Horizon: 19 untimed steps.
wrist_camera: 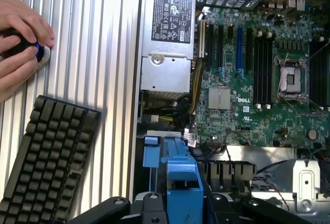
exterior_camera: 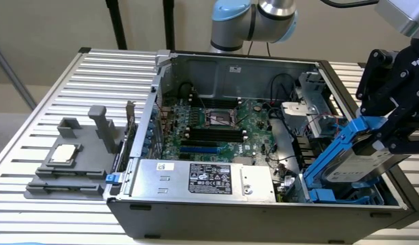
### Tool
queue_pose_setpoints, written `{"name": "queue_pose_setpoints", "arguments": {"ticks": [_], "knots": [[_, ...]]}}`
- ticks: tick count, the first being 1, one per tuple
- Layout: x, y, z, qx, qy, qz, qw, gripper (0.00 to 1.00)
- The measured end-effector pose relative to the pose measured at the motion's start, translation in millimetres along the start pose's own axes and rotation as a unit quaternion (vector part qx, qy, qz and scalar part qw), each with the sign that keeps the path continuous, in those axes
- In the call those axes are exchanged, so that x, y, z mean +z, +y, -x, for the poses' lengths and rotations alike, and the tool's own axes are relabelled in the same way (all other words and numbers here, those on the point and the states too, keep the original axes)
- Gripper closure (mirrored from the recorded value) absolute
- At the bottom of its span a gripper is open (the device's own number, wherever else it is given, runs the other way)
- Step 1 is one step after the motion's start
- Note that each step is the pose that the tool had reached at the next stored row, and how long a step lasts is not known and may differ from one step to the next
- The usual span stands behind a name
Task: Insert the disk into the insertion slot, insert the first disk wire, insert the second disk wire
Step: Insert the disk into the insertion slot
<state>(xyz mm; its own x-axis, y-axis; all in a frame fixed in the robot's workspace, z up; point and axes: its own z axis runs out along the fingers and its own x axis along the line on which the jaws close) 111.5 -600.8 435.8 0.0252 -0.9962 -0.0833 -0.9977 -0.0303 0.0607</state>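
One gripper clamps one disk (tilted) at one insertion slot.

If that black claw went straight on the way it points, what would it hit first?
Probably the slot, at its blue rails: the gripper holds the disk tilted down toward it, though depth is unclear.

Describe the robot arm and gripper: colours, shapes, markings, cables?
The silver-grey tubular arm has light blue joint caps, and a black cable runs nearby. The black gripper is built of angular bolted links, with partly cut-off white lettering on its body.
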Motion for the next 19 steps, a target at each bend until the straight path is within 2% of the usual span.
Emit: {"name": "queue_pose_setpoints", "arguments": {"ticks": [10, 19], "knots": [[2.5, -0.2, -1.4, 0.000, -0.0001, 0.0059, 1.0000, 0.67], [4.6, -2.7, -2.8, -0.003, 0.0000, 0.0071, 1.0000, 0.67]]}}
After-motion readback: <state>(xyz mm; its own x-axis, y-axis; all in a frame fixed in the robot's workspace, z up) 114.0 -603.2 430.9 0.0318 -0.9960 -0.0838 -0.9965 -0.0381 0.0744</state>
